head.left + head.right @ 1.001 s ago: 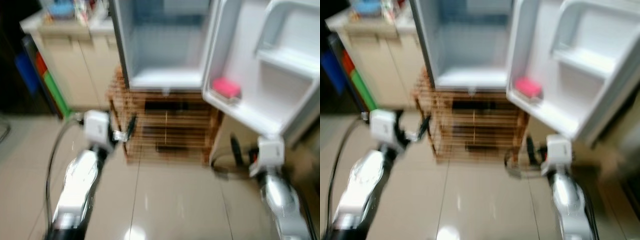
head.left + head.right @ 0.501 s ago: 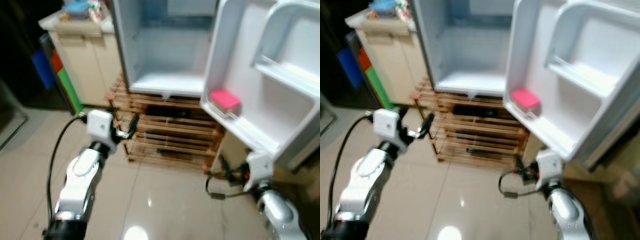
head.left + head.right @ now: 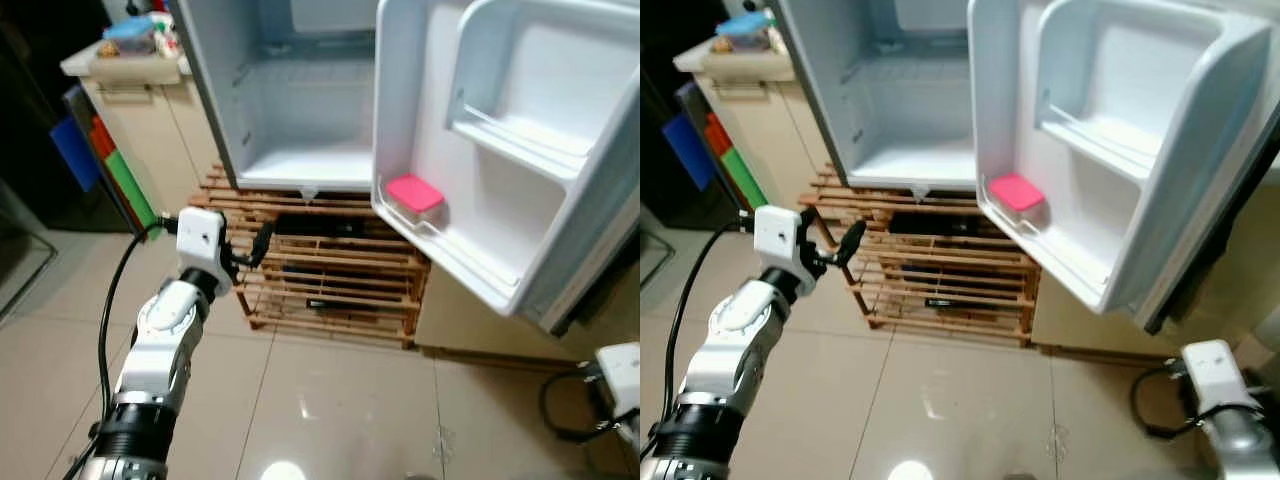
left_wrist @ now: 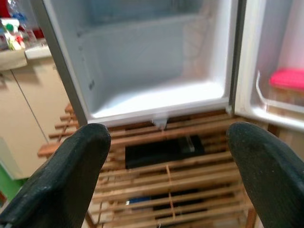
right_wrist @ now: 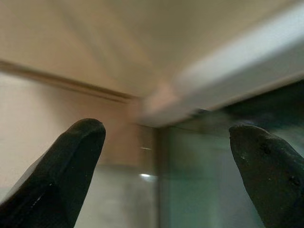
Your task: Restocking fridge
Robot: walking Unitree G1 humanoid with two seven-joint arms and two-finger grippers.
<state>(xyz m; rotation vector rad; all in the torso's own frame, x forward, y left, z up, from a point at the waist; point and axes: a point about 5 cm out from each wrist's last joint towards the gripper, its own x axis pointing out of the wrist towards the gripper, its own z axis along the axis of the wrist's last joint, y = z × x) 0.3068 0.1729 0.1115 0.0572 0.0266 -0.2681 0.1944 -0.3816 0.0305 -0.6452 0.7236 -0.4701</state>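
White fridge stands open, pink box in door; both hands spread.

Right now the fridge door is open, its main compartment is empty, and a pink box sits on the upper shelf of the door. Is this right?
Not quite. The pink box sits in the lowest shelf of the fridge door, not the upper one, as the left eye view shows. The door is open and the main compartment is empty, as you say.
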